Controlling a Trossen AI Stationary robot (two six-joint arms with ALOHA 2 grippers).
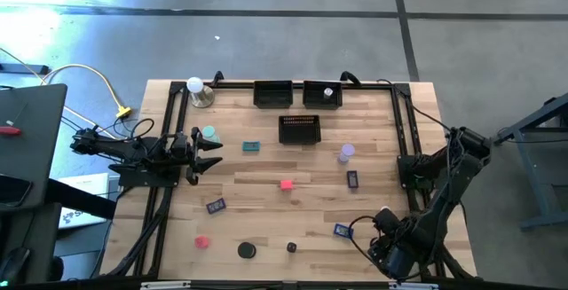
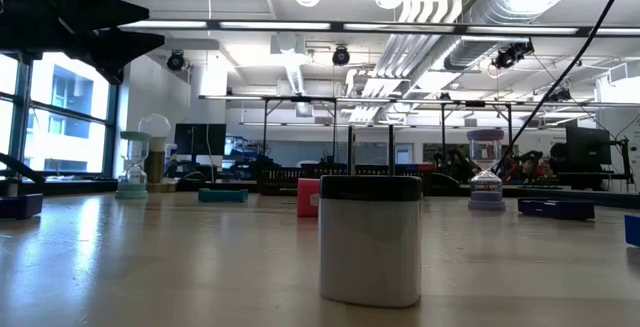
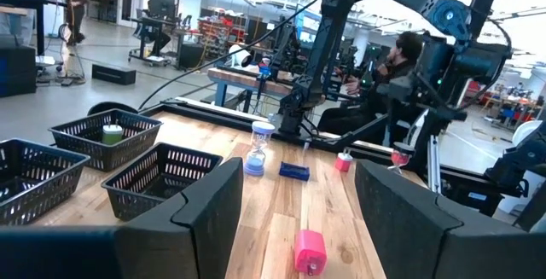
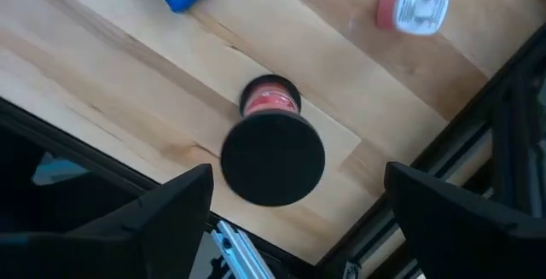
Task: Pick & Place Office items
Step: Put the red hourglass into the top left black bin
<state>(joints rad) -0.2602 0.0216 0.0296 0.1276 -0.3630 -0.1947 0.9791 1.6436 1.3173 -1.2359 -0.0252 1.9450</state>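
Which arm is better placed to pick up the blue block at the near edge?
Right. The right gripper, open, hovers just beside the blue block; the left gripper, also open, sits across the table near the teal piece.

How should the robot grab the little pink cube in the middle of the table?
Probably from straight above, closing the fingers on two opposite flat sides of the pink cube. It sits flat on the wooden table with bare wood all around, and its parallel faces give the fingers an even grip.

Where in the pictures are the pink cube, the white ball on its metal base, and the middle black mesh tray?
pink cube [image 1: 287,184]: high view, its top face.
white ball [image 1: 194,85]: high view, the ball's top.
middle black mesh tray [image 1: 299,138]: high view, its near rim.
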